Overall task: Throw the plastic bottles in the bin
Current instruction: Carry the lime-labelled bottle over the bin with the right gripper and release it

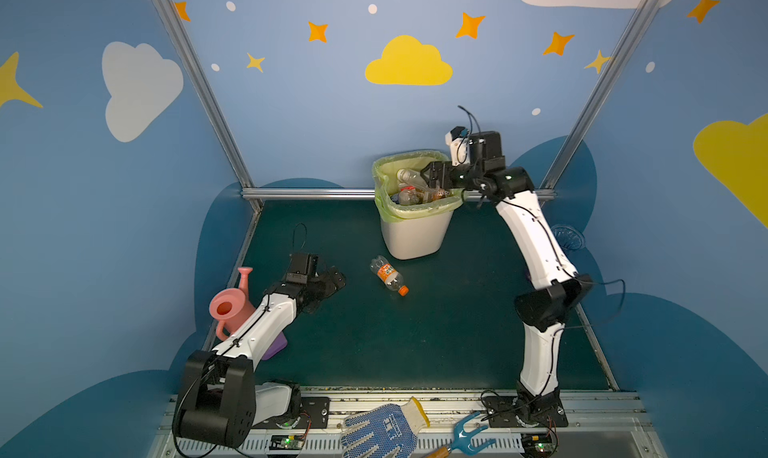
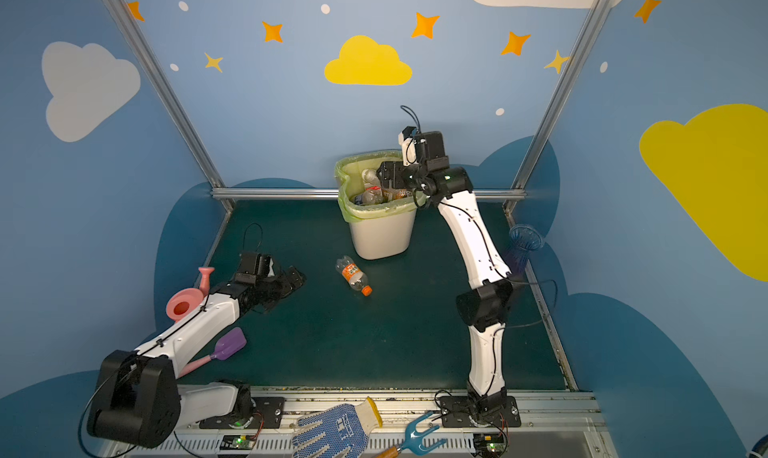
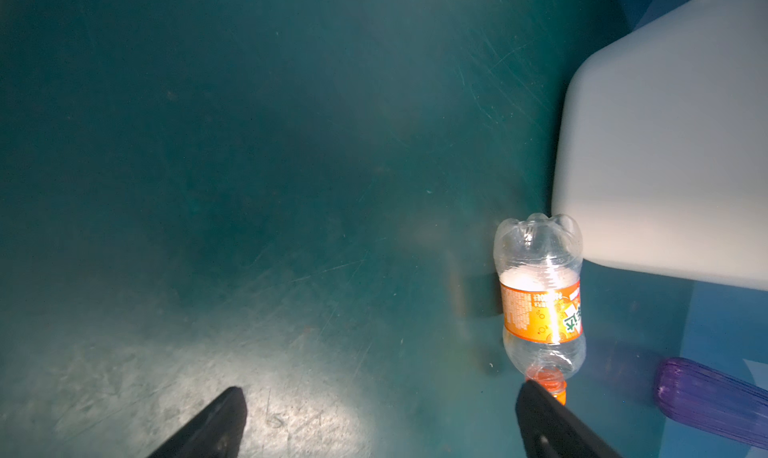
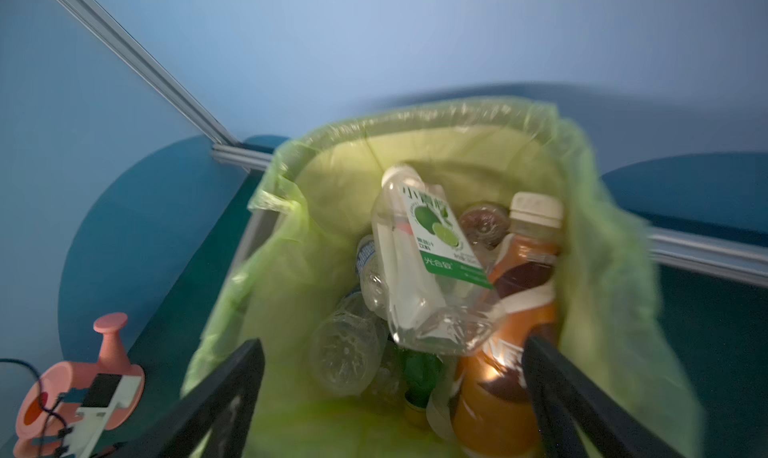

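Note:
The bin (image 1: 415,235) (image 2: 382,235), white with a yellow-green bag over its rim (image 4: 415,119), stands at the back of the green mat. Several plastic bottles lie in it, among them a clear one with a green label (image 4: 411,260) and a brown one with a white cap (image 4: 519,268). My right gripper (image 1: 432,177) (image 2: 386,175) (image 4: 395,343) hangs open over the bin's mouth, holding nothing. One clear bottle with an orange label and cap (image 1: 388,275) (image 2: 353,275) (image 3: 540,302) lies on the mat in front of the bin. My left gripper (image 1: 332,281) (image 2: 293,281) (image 3: 382,389) is open and low, left of that bottle.
A pink watering can (image 1: 230,306) (image 4: 83,377) and a purple scoop (image 2: 228,345) sit beside my left arm. A ribbed blue-purple vase (image 2: 523,243) (image 3: 706,397) is at the mat's right edge. A blue glove (image 1: 382,429) and a blue hand rake (image 1: 469,435) lie on the front rail.

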Robot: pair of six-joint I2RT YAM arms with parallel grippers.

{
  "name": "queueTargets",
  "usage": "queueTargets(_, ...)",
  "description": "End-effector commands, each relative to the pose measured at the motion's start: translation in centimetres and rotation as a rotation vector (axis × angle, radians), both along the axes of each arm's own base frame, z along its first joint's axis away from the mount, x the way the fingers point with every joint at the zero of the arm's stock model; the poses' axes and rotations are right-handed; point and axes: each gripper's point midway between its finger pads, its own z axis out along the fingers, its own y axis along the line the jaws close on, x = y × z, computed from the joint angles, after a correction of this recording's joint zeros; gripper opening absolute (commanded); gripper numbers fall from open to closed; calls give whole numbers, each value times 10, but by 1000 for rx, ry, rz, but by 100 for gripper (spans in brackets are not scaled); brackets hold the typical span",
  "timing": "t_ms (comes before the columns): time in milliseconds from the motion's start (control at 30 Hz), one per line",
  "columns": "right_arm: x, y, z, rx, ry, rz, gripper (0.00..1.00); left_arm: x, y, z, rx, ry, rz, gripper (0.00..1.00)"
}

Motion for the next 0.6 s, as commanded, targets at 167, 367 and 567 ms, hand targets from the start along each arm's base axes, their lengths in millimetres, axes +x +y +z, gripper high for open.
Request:
queueTargets(167, -77, -83, 111, 95, -294, -140, 97, 11, -26, 30, 49, -71, -50, 100)
queueTargets(367, -84, -127, 34, 74, -165, -250, 97, 20, -63, 27, 31, -53, -113, 100)
queueTargets(567, -106, -168, -62, 77, 7, -362, 98, 35, -97, 16, -36, 2, -147, 100)
